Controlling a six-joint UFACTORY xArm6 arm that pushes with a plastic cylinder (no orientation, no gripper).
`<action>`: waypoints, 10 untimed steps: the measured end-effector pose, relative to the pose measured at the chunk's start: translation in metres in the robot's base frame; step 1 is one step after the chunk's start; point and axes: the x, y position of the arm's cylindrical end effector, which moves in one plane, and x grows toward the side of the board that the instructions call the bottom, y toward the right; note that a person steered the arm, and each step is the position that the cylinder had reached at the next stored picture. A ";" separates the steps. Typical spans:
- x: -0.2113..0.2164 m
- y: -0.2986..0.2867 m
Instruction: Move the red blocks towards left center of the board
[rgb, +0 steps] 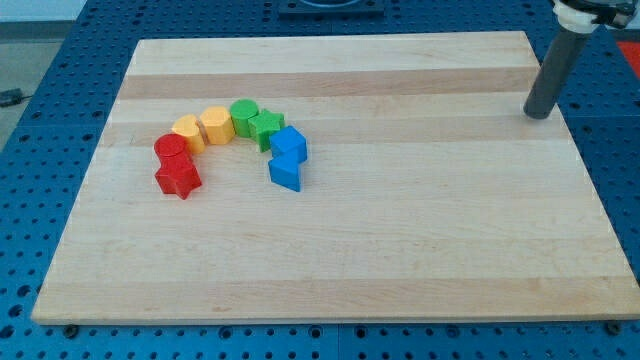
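Two red blocks lie at the view's left: a round red block (170, 147) and a red star block (178, 178) just below it, touching. They form the left end of an arc of blocks. My tip (538, 114) stands far off at the view's upper right, near the board's right edge, well apart from every block.
The arc continues to the right with an orange-yellow block (187, 130), a yellow hexagon block (216, 124), a green round block (244, 115), a green star block (266, 128), and two blue blocks (288, 144) (286, 172). The wooden board (400, 250) lies on a blue perforated table.
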 end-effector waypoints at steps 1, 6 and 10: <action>0.047 -0.003; 0.154 -0.357; 0.096 -0.476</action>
